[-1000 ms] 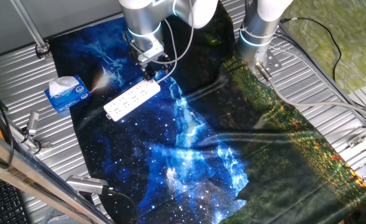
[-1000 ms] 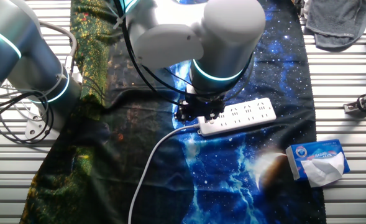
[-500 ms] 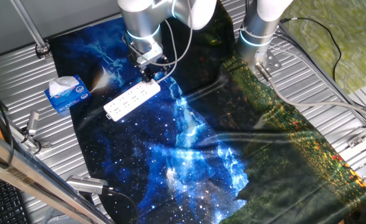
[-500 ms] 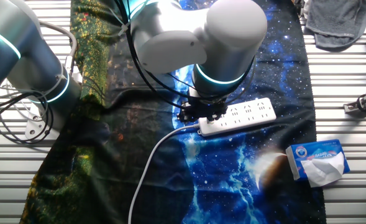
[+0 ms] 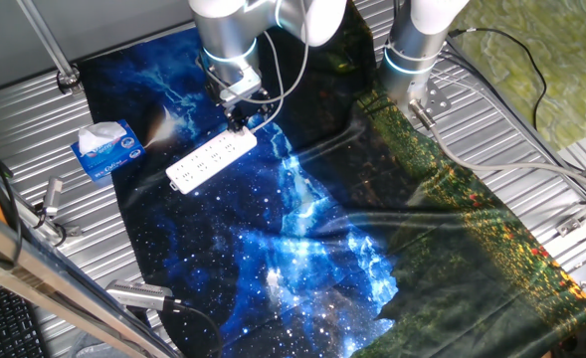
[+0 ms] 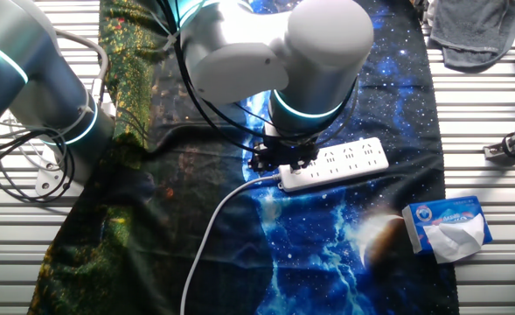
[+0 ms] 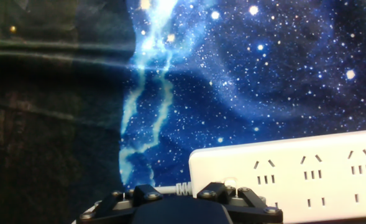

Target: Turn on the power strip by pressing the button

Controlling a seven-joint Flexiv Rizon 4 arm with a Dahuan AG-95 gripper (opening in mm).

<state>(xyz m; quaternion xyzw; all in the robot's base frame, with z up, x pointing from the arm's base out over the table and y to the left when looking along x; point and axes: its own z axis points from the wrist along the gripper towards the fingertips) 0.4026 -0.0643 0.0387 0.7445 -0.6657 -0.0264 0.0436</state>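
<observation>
The power strip [image 5: 211, 159] is a long white bar with rows of socket holes, lying slantwise on the starry blue cloth. It also shows in the other fixed view [image 6: 337, 163] and in the hand view [image 7: 294, 177]. Its white cord [image 6: 206, 241] leaves the end under my hand. My gripper [image 5: 238, 123] hangs right over that cord end, also seen in the other fixed view [image 6: 282, 158]. In the hand view only the gripper's dark body [image 7: 181, 202] shows at the bottom edge, partly covering a small raised part [image 7: 230, 182] at the strip's end. The fingertips are hidden.
A blue-and-white tissue box [image 5: 105, 149] sits on the metal table left of the cloth, also in the other fixed view [image 6: 446, 227]. The arm's base [image 5: 412, 50] stands at the back. A grey rag [image 6: 476, 31] and metal tools [image 6: 512, 144] lie at the table's edge.
The arm's upper body has shifted a little. The gripper stays over the cord end of the strip. The strip has not moved.
</observation>
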